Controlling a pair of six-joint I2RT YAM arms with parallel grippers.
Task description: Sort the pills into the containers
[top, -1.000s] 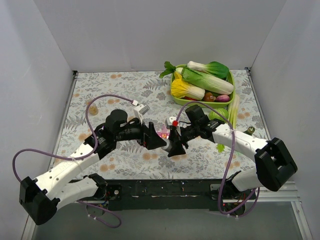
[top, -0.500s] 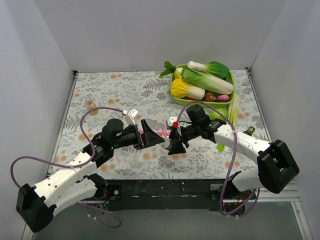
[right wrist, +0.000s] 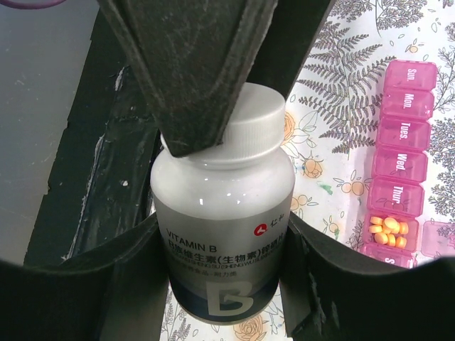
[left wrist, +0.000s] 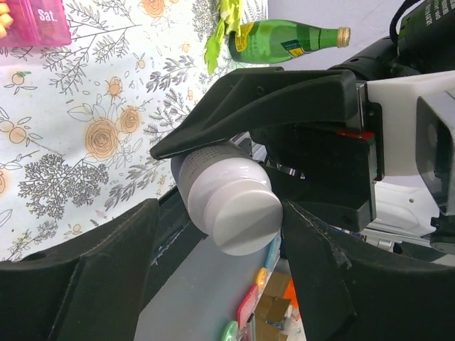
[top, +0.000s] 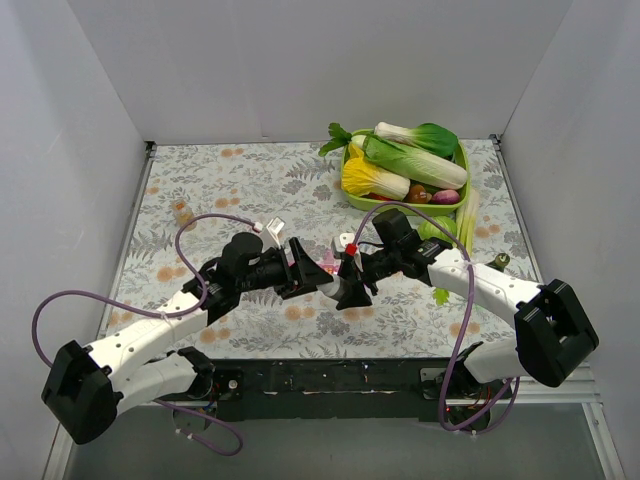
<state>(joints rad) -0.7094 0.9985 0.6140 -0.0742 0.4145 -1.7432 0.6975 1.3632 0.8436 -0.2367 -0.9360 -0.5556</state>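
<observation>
My right gripper (top: 350,292) (right wrist: 224,227) is shut on a white Vitamin B bottle (right wrist: 224,220), held well above the front half of the table. The bottle's white cap (left wrist: 238,213) points at my left gripper (top: 325,278) (left wrist: 220,209), which is open with its jaws on either side of the cap. One finger (left wrist: 313,270) is at the cap's edge; a gap shows at the other. The pink pill organizer (right wrist: 402,163) lies on the table beside the bottle, its end also in the left wrist view (left wrist: 32,21). One open compartment holds yellow pills (right wrist: 387,231).
A green tray (top: 461,160) of vegetables stands at the back right, with a green onion (top: 470,215) beside it. A green glass bottle (left wrist: 291,39) lies on the table to the right. A small object (top: 182,210) sits at the left. White walls enclose three sides.
My left gripper has moved down and turned, partly closing its jaws around the cap. The right gripper has held the bottle almost still.
</observation>
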